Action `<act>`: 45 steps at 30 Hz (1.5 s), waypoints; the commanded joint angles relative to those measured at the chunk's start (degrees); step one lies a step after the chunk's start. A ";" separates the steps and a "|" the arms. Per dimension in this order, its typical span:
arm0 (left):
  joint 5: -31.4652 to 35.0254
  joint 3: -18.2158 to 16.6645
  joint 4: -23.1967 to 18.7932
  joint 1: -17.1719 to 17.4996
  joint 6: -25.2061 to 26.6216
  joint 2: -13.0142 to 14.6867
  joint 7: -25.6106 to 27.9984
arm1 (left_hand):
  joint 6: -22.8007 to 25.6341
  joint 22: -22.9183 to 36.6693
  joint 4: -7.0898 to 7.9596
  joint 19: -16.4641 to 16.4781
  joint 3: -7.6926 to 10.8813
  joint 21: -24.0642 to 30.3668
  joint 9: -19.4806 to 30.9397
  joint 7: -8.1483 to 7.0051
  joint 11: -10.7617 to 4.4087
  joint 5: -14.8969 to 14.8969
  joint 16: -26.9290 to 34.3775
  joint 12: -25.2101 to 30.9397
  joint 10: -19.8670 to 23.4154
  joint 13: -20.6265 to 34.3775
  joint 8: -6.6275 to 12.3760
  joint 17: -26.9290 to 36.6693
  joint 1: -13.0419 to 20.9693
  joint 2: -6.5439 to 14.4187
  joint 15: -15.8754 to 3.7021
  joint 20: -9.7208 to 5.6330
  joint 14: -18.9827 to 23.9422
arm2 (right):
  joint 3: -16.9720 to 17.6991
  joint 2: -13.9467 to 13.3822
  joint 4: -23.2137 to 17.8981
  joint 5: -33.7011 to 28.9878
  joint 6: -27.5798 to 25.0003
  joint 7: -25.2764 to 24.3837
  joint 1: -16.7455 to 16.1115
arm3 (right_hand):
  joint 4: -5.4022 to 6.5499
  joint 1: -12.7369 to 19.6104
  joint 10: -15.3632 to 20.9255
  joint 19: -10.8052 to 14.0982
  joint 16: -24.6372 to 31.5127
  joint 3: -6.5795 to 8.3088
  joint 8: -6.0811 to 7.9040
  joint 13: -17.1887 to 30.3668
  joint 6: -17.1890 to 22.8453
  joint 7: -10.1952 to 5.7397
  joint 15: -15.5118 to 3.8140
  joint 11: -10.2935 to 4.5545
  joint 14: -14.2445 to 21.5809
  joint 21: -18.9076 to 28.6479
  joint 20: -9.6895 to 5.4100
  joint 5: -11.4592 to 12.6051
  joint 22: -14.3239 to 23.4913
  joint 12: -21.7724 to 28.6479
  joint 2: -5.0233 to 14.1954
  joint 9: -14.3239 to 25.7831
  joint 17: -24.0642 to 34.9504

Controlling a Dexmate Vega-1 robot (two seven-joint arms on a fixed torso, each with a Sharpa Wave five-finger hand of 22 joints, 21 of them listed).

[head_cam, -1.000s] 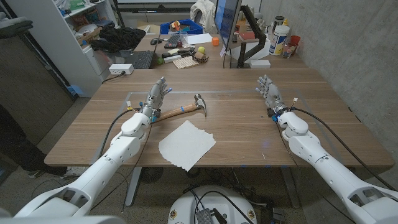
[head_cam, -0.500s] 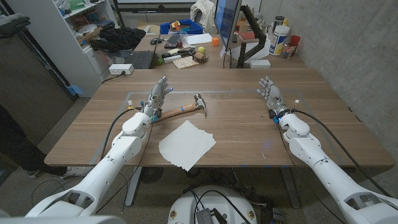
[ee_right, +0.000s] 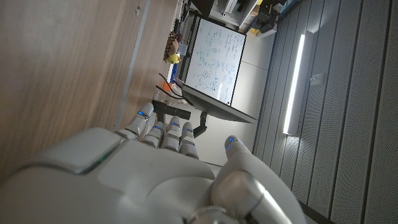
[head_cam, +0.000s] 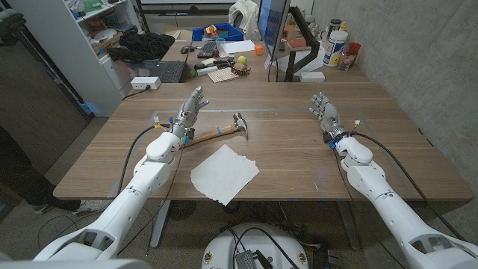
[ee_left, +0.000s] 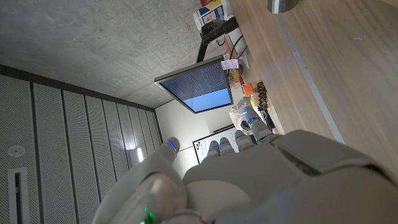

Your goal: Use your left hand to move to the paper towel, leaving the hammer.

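Closest to the robot is the paper towel (head_cam: 224,173), a white crumpled square lying flat on the wooden table (head_cam: 299,153) near the front edge, roughly at 6 o'clock of the tabletop's middle. Nothing's touching it.

A bit further back, around 11 o'clock from the towel, there's the hammer (head_cam: 222,130), wooden handle pointing toward the left arm and the metal head at the far right end. The left hand (head_cam: 187,114) is up at the handle's end, at about 9 o'clock from the hammer head, fingers spread and straight, holding nothing. Can't tell if it's brushing the handle.

Over at 3 o'clock, well apart from all that, the right hand (head_cam: 326,113) has its fingers apart too, gripping nothing.

Way at the back, 12 o'clock, sits a monitor (head_cam: 272,30) on a cluttered desk.
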 commanded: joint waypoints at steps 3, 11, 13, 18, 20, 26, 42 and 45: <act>5.10 -0.09 -2.09 0.03 -4.17 0.52 -2.41 | -3.99 0.21 -0.47 -9.26 0.21 -0.27 0.09 -0.35 0.15 0.40 0.60 0.21 -3.02 0.11 0.46 0.13 0.43 0.60 -0.20 -0.47 -6.04 | 2.25 1.96 -0.23 -2.26 -0.88 1.43 -0.52 | 0.00 -0.27 0.41 -0.10 0.28 -0.21 0.27 0.21 0.34 -0.12 0.33 0.12 -0.29 -0.27 -1.45 0.16 0.22 0.11 0.92 0.27 0.06; 7.91 0.24 -3.94 0.22 -6.16 1.70 -3.24 | -3.47 0.18 -0.67 -8.96 0.25 -0.35 0.08 -0.37 -0.17 0.47 0.63 0.22 -2.85 0.10 0.59 0.09 0.66 0.47 -0.30 -0.54 -5.82 | 2.80 2.61 -0.12 -2.99 -0.94 1.97 -0.48 | 0.03 -0.38 0.47 -0.06 0.31 -0.38 0.29 0.22 0.41 -0.19 0.33 0.09 -0.27 -0.44 -1.30 0.15 0.23 0.11 0.88 0.27 0.08; 8.70 0.28 -4.47 0.29 -6.67 2.03 -3.31 | -3.26 0.17 -0.73 -8.82 0.27 -0.37 0.08 -0.42 -0.28 0.50 0.62 0.23 -2.76 0.10 0.63 0.07 0.75 0.45 -0.32 -0.63 -5.79 | 2.91 2.77 -0.04 -3.13 -0.94 2.06 -0.46 | 0.02 -0.38 0.45 -0.02 0.32 -0.40 0.29 0.22 0.41 -0.20 0.38 0.06 -0.27 -0.46 -1.26 0.16 0.23 0.10 0.88 0.27 0.07; 10.80 0.49 -5.65 0.37 -8.01 3.04 -3.67 | -3.03 0.16 -0.82 -8.69 0.31 -0.44 0.07 -0.43 -0.18 0.54 0.63 0.24 -2.62 0.10 0.67 0.05 0.89 0.42 -0.34 -0.68 -5.67 | 3.12 3.08 0.10 -3.48 -0.95 2.29 -0.41 | 0.02 -0.40 0.43 0.03 0.32 -0.47 0.27 0.22 0.39 -0.22 0.32 0.04 -0.25 -0.54 -1.25 0.16 0.24 0.09 0.87 0.27 0.06; 11.60 0.54 -6.06 0.47 -8.61 3.33 -3.68 | -2.93 0.15 -0.86 -8.58 0.33 -0.45 0.07 -0.45 -0.27 0.56 0.62 0.23 -2.59 0.10 0.68 0.04 0.95 0.41 -0.40 -0.75 -5.65 | 3.16 3.19 0.22 -3.59 -0.95 2.44 -0.36 | 0.02 -0.42 0.44 0.05 0.32 -0.50 0.27 0.22 0.39 -0.24 0.34 0.03 -0.25 -0.56 -1.25 0.16 0.24 0.09 0.85 0.27 0.06; 14.44 0.86 -7.31 0.78 -10.55 4.31 -3.66 | -2.50 0.13 -0.98 -8.36 0.39 -0.54 0.07 -0.66 -0.51 0.62 0.64 0.28 -2.31 0.09 0.76 0.02 1.16 0.38 -0.50 -0.86 -5.47 | 3.22 3.59 0.61 -3.87 -0.95 2.69 -0.20 | 0.07 -0.51 0.44 0.07 0.35 -0.59 0.26 0.22 0.39 -0.20 0.31 0.07 -0.21 -0.68 -1.21 0.16 0.24 0.08 0.87 0.27 0.07; 20.32 0.69 -10.49 1.21 -14.51 7.29 -4.24 | -1.64 0.04 -1.23 -7.61 0.51 -0.67 0.07 -0.99 -0.87 0.75 0.69 0.35 -1.68 0.08 0.91 -0.04 1.61 0.28 -0.85 -1.16 -5.04 | 3.43 3.84 0.76 -4.66 -1.04 2.88 -0.01 | 0.07 -0.55 0.44 0.15 0.34 -0.76 0.26 0.22 0.41 -0.20 0.33 0.02 -0.17 -1.01 -1.13 0.19 0.25 0.05 0.91 0.27 0.04; 22.16 0.68 -11.05 1.16 -15.48 7.91 -4.04 | -1.59 0.03 -1.28 -7.56 0.53 -0.72 0.07 -1.03 -0.91 0.77 0.68 0.31 -1.70 0.08 0.90 -0.04 1.69 0.26 -0.92 -1.19 -5.00 | 3.40 3.90 0.83 -4.76 -1.05 2.94 0.08 | 0.06 -0.55 0.46 0.19 0.33 -0.80 0.26 0.22 0.41 -0.21 0.29 0.13 -0.16 -1.06 -1.14 0.19 0.26 0.05 0.89 0.27 0.03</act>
